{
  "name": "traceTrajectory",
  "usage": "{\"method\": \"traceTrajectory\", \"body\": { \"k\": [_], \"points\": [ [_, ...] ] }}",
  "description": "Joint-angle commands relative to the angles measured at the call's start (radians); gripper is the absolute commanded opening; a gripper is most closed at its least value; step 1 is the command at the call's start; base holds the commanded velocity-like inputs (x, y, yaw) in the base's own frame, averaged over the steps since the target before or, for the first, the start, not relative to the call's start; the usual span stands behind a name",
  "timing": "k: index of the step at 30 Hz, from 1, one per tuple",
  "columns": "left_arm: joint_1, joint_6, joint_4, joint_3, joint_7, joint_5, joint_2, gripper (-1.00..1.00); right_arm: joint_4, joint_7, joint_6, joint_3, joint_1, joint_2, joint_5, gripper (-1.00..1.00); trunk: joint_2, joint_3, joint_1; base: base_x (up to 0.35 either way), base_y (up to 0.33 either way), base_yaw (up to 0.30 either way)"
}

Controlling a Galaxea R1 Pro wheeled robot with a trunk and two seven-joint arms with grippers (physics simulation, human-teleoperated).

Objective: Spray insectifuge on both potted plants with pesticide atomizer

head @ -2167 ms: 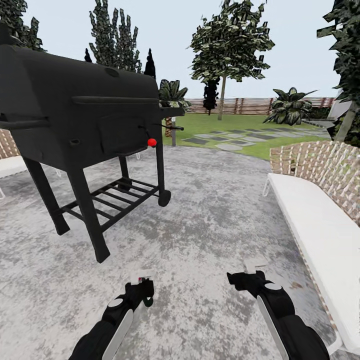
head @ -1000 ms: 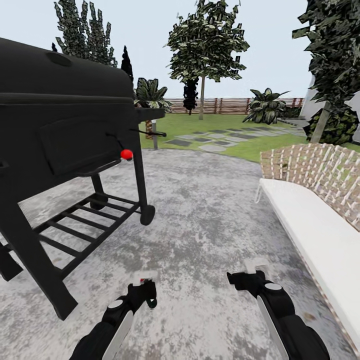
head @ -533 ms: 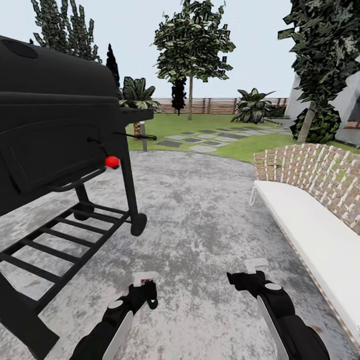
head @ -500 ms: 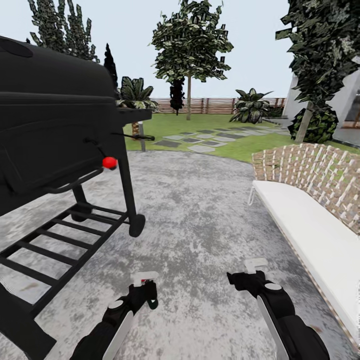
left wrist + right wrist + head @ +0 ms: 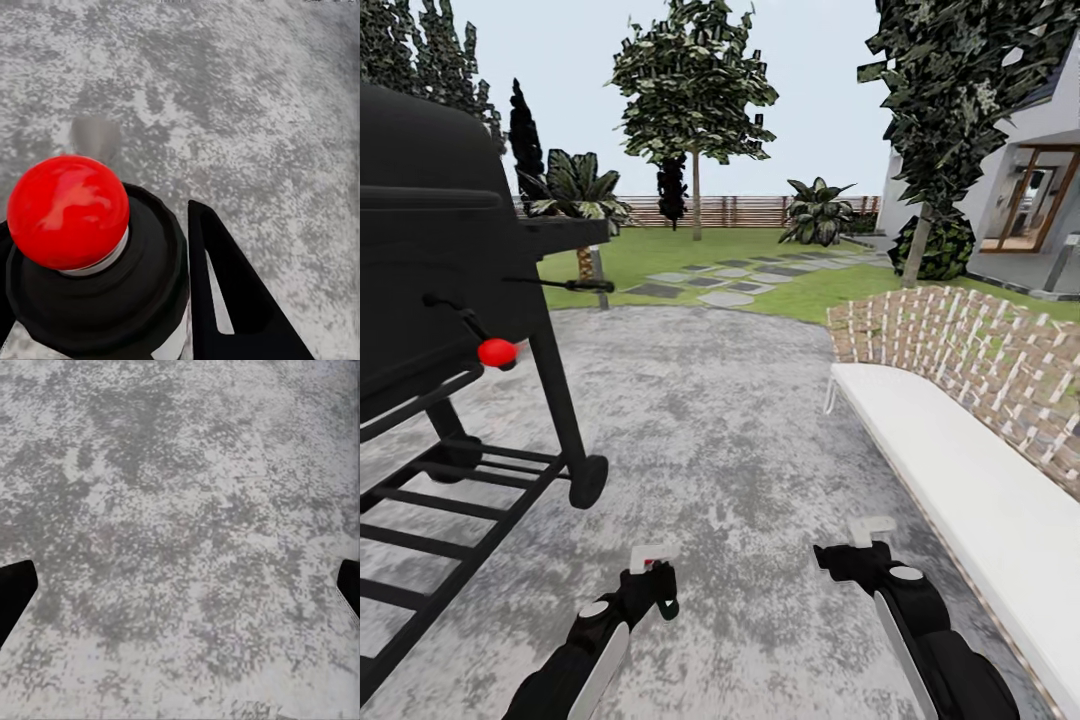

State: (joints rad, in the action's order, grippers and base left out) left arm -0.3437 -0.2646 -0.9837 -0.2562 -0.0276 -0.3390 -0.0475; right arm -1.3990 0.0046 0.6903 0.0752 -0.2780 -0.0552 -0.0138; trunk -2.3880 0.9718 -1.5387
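My left gripper (image 5: 652,572) is closed around the atomizer (image 5: 94,259), upright between its fingers, red dot on top. My right gripper (image 5: 857,545) is open, empty. No potted plants visible yet; lawn (image 5: 660,250) lies ahead.

A black barbecue grill (image 5: 450,260) with a slatted lower shelf stands ahead of the left pincer (image 5: 652,572) and out to its left, with a red knob (image 5: 497,351) on its front and a small wheel (image 5: 588,481) on the leg nearest that pincer. Ahead of the right pincer (image 5: 863,545) and off to its right runs a woven wicker bench (image 5: 980,360) with a long white cushion (image 5: 950,470). Far ahead of both, grey stepping stones (image 5: 725,285) lead toward a leafy tree (image 5: 695,80), and a house (image 5: 1030,190) stands far off to the right.
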Motion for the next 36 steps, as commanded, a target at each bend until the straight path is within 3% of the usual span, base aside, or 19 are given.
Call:
{"method": "traceTrajectory", "body": {
  "k": [1, 12, 16, 21, 24, 26, 29, 33, 36],
  "points": [
    [0.000, 0.000, 0.001, 0.000, 0.000, 0.000, 0.000, -1.00, 0.000, 0.000, 0.000, 0.000, 0.000, 0.000, 0.000, 1.00, 0.000, 0.000, 0.000, 0.321, 0.000, -0.019],
    [-0.001, 0.022, -0.001, 0.000, -0.011, 0.000, -0.004, -1.00, 0.000, 0.000, 0.000, 0.000, 0.000, 0.000, 0.000, 1.00, 0.000, 0.000, 0.000, 0.321, 0.000, -0.002],
    [-0.038, 0.035, 0.003, 0.001, -0.016, 0.007, -0.006, -1.00, -0.001, 0.001, 0.002, 0.001, 0.000, 0.000, 0.000, 1.00, 0.000, 0.000, 0.000, 0.321, 0.000, 0.000],
    [-0.047, 0.104, 0.023, -0.001, -0.018, 0.015, -0.004, -1.00, -0.003, 0.002, 0.006, 0.003, 0.000, 0.000, 0.001, 1.00, 0.000, 0.000, 0.000, 0.321, 0.000, 0.000],
    [-0.036, 0.180, -0.052, -0.014, -0.052, 0.029, 0.000, -1.00, -0.003, 0.002, 0.005, 0.005, 0.000, 0.000, 0.001, 1.00, 0.000, 0.000, 0.000, 0.321, 0.000, 0.000],
    [0.014, 0.214, -0.169, -0.067, -0.120, 0.061, 0.008, -1.00, -0.003, 0.002, 0.005, 0.003, 0.000, 0.000, 0.003, 1.00, 0.000, 0.000, 0.000, 0.322, 0.000, 0.000],
    [0.039, 0.220, -0.229, -0.098, -0.140, 0.072, 0.015, -1.00, -0.003, 0.001, 0.005, 0.002, 0.000, 0.000, 0.003, 1.00, 0.000, 0.000, 0.000, 0.322, 0.000, 0.000],
    [0.046, 0.218, -0.246, -0.109, -0.141, 0.073, 0.014, -1.00, -0.002, 0.001, 0.006, 0.002, 0.000, 0.000, 0.003, 1.00, 0.000, 0.000, 0.000, 0.322, 0.000, 0.000],
    [0.046, 0.169, -0.270, -0.112, -0.139, 0.066, 0.010, -1.00, 0.000, 0.002, 0.007, 0.002, 0.000, 0.000, 0.003, 1.00, 0.000, 0.000, 0.000, 0.322, 0.000, 0.000]
  ]
}}
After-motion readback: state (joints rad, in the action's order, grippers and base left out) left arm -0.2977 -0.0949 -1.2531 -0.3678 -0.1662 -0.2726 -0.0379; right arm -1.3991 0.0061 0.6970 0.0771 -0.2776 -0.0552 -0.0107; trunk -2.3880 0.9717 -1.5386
